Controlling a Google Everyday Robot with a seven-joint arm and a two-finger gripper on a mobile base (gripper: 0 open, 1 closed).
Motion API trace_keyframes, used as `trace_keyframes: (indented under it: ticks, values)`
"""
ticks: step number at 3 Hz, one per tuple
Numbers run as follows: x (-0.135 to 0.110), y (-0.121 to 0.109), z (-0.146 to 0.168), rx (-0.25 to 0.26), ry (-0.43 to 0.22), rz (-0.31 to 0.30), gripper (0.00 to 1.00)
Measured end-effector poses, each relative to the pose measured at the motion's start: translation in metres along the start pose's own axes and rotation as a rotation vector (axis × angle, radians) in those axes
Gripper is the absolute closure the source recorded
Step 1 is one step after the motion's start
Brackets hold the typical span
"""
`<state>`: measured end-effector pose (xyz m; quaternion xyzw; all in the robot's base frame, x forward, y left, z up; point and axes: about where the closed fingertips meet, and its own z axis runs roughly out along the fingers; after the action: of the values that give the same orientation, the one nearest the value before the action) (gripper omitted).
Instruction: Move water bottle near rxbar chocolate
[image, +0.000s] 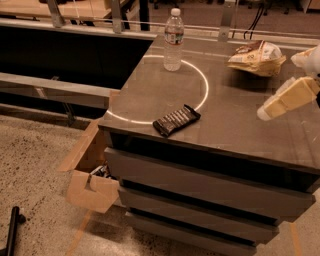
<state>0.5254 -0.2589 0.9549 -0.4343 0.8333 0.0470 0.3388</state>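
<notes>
The water bottle (173, 40) stands upright at the far left of the grey counter top (235, 125). It is clear, with a white cap and a pale label. The rxbar chocolate (176, 120), a flat dark bar, lies near the counter's front edge, well in front of the bottle. My gripper (286, 98) hangs above the right side of the counter, far from the bottle and to the right of the bar. It holds nothing that I can see.
A crinkled tan-and-white snack bag (256, 57) lies at the back right. A pale ring of light (202, 80) marks the counter. Drawers (200, 185) lie below. An open cardboard box (92, 175) sits on the floor at the left.
</notes>
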Motion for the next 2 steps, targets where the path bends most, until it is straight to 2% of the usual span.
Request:
trace_keyframes:
  ticks: [1,2]
  values:
    - [-0.013,-0.034,0.008,0.037,-0.164,0.069,0.0]
    - [-0.038,-0.056,0.018,0.042,-0.265,0.085,0.0]
